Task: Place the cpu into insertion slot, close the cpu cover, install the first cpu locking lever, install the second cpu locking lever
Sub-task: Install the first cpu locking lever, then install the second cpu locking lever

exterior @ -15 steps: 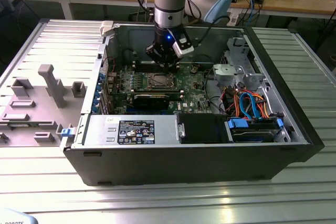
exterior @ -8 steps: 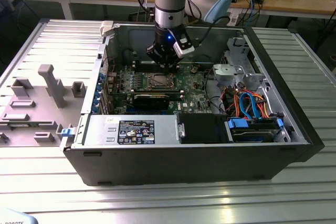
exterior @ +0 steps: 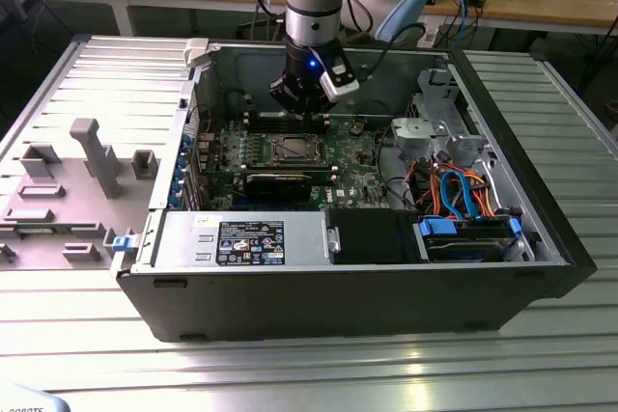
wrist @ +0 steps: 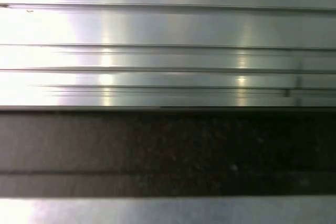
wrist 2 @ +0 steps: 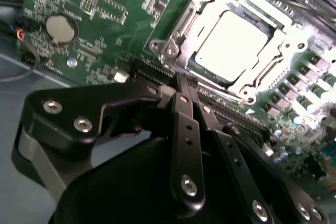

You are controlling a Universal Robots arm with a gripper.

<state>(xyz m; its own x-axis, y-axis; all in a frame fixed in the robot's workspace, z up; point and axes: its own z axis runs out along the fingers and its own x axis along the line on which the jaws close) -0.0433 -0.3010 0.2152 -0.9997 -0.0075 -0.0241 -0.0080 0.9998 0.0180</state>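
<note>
A ribbed, silvery metal bench (exterior: 319, 373) carries the whole set-up. Directly on it rests an open black computer case (exterior: 348, 301), lying on its side with its inside facing up. Toward the exterior view's left, just beside the case, lies a grey fixture plate (exterior: 72, 190) with upright grey blocks. In the first wrist view, what looks like the same grooved bench surface shows.

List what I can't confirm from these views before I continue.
- Locking levers: in the second wrist view, glare on the cpu cover blurs whether they are latched.
- Claw tips: its own dark linkage hides what they touch.
- Insertion slot: too small in the exterior view to judge the seating of the cpu.
</note>
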